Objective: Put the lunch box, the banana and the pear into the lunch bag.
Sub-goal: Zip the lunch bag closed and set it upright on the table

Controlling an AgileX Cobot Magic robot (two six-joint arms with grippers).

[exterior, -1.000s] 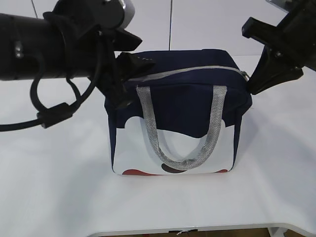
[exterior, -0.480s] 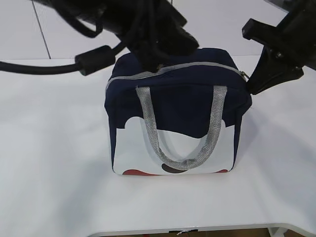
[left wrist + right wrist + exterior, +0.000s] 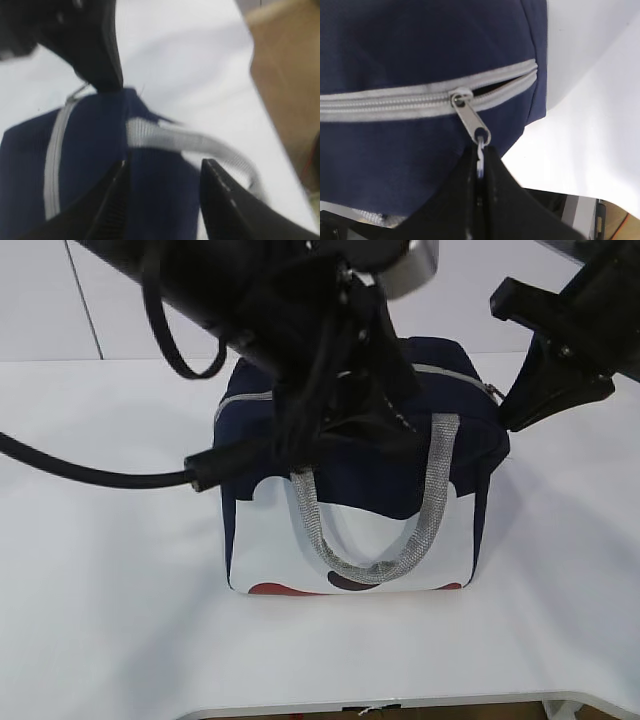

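Lunch bag [image 3: 350, 530] sits upright mid-table, zipper nearly all the way shut w/ just a short gap at the end. Right gripper [image 3: 479, 172] is pinched tight on the ring pull [image 3: 481, 136]. Left gripper [image 3: 165, 200] hangs half-open over the top by the grey handle [image 3: 195, 145], holding nothing. Fabric's soft & floppy imo, so brace the body and pull only by the ring.

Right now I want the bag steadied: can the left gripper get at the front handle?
Probably yes. The left gripper hangs open just above the lunch bag, with the grey handle close ahead of its fingertips and nothing between them.
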